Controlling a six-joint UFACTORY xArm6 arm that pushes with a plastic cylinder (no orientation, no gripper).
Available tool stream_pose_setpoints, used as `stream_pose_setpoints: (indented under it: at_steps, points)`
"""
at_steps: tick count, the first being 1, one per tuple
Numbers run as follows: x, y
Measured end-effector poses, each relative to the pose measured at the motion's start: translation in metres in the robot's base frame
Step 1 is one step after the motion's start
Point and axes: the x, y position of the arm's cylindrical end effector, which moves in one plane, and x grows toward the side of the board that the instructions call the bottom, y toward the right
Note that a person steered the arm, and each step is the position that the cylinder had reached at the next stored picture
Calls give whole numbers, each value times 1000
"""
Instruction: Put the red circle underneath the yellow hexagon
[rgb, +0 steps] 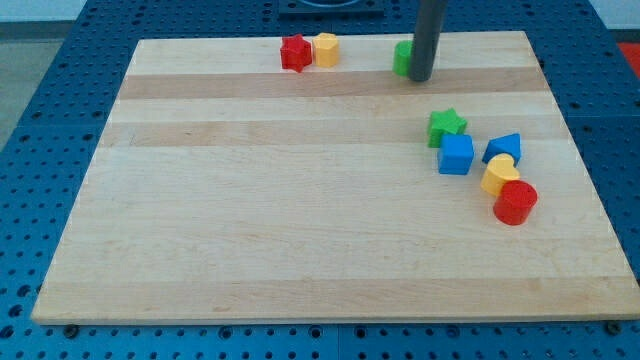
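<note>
Board (300, 230): a pale wooden board was seen filling most of the view, laid on a blue surface (60, 90) dotted with holes.
Rod: a dark upright rod was seen coming down from the view's top, right of centre.
My tip (421, 78): it was set on the board near the top edge, touching or just beside a green block on that block's right side. No claw was carried by the arm, so no wide, narrow or holding state could be told; only the bare rod end was shown.
Green block (402, 58): partly hidden by the rod, but its shape could be made out as a cylinder.
Blue cube (456, 155): placed at the right side of the board, just below a green star.
Second blue block (503, 148): set just right of the blue cube; its exact shape was not clear.
Green star (446, 125): found at the top of the right-hand cluster.
Red circle (515, 202): found lowest in that cluster, touching the yellow block above it on its upper left.
Yellow block (499, 175): lodged between the second blue block and the red circle; its shape was not clear.
Yellow hexagon (326, 49): seen near the top edge, left of centre, well apart from the red circle.
Red star (295, 53): placed touching the yellow hexagon on its left.
</note>
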Motion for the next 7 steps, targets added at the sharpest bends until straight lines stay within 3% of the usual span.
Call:
stream_pose_setpoints:
  at_steps: [2, 4, 5, 7]
  points:
    - [-29, -35]
    - [13, 78]
    - [67, 124]
    - [188, 154]
